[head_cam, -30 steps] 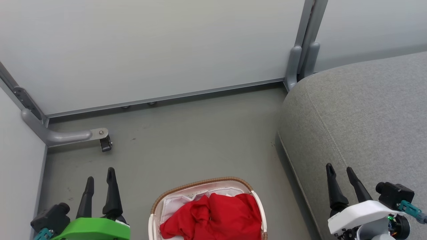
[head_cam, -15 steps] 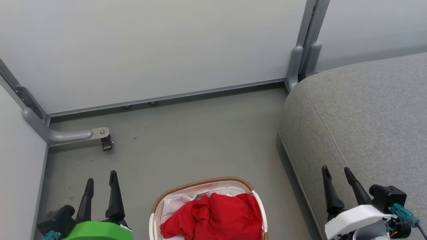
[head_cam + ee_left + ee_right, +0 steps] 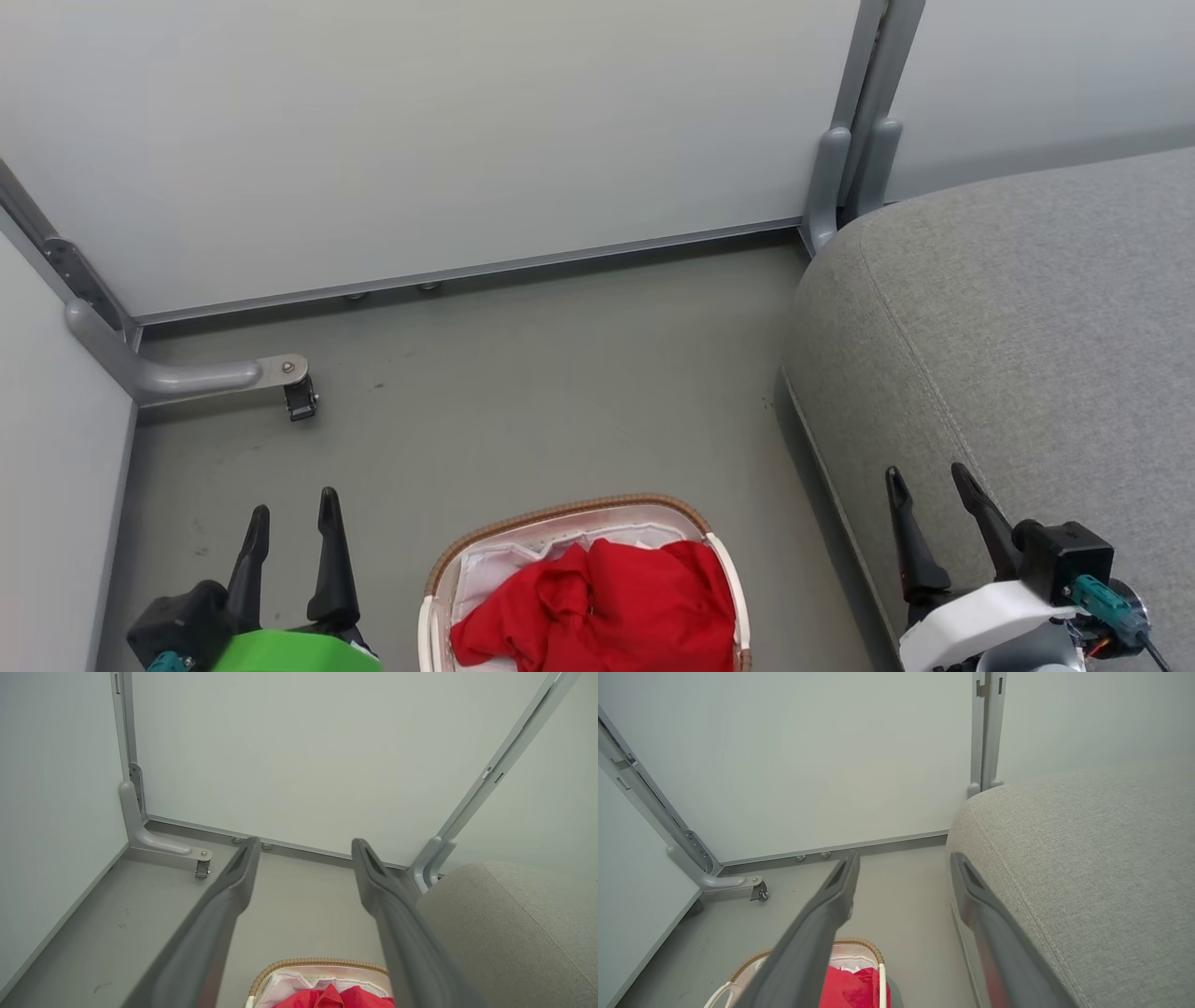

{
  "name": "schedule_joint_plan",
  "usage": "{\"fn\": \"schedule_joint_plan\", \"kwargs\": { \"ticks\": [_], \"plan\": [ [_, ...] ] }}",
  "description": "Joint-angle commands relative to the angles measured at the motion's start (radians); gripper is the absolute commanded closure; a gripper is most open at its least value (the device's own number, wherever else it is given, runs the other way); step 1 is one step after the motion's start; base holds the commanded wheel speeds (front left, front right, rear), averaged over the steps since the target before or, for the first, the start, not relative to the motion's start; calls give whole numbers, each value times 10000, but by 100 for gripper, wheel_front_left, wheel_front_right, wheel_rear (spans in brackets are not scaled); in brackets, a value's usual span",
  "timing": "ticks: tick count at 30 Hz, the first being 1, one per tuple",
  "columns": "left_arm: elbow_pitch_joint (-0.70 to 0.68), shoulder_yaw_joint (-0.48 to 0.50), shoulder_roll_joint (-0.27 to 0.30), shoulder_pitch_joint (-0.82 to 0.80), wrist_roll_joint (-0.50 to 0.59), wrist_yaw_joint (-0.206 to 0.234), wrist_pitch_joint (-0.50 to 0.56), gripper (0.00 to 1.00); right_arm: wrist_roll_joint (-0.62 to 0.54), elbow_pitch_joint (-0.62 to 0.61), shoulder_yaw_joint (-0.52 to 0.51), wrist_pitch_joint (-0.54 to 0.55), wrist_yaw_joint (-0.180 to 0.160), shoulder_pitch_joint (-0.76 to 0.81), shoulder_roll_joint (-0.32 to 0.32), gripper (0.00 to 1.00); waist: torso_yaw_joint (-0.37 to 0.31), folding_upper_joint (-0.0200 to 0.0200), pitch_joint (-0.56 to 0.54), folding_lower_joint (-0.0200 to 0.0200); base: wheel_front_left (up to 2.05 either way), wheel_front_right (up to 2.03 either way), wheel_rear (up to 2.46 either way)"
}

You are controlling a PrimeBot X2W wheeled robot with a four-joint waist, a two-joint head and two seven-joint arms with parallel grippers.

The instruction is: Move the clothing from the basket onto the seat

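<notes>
Red clothing [image 3: 602, 607] lies bunched in the cream basket [image 3: 569, 511] on the floor at the bottom centre of the head view; a white liner shows under it. The grey seat [image 3: 1027, 327] fills the right side. My left gripper [image 3: 293, 509] hangs open left of the basket, above the floor. My right gripper [image 3: 929, 483] is open over the seat's front edge, right of the basket. In the left wrist view the clothing [image 3: 336, 998] and basket [image 3: 317, 962] sit low between my fingers [image 3: 233, 882]. The right wrist view has the clothing [image 3: 852, 987], basket [image 3: 859, 942] and seat [image 3: 1087, 858].
Pale partition panels [image 3: 420, 140] close off the back and left. A grey panel foot with a small caster [image 3: 299, 401] stands on the floor at the left. A vertical post [image 3: 854, 140] rises beside the seat's back corner. Grey floor [image 3: 560, 392] lies between panels and basket.
Both grippers have drawn back toward the bottom of the head view, the left drifting slightly right and the right slightly left. The clothing and basket have not moved.
</notes>
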Motion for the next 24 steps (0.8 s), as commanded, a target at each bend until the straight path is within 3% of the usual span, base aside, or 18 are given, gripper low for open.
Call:
{"fn": "schedule_joint_plan", "kwargs": {
  "ticks": [1, 24],
  "plan": [
    [-3, -9, 79, 124, 257, 53, -101, 0, -268, -78, 10, -108, 0, 137, -60, 0, 10, 0, 6, 0, 0, 0, 0],
    [65, -139, 87, 239, 1336, 58, -419, 0, -1592, -212, 191, -446, -1, 216, -77, 0, 65, 0, 78, 0, 0, 0, 0]
  ]
}}
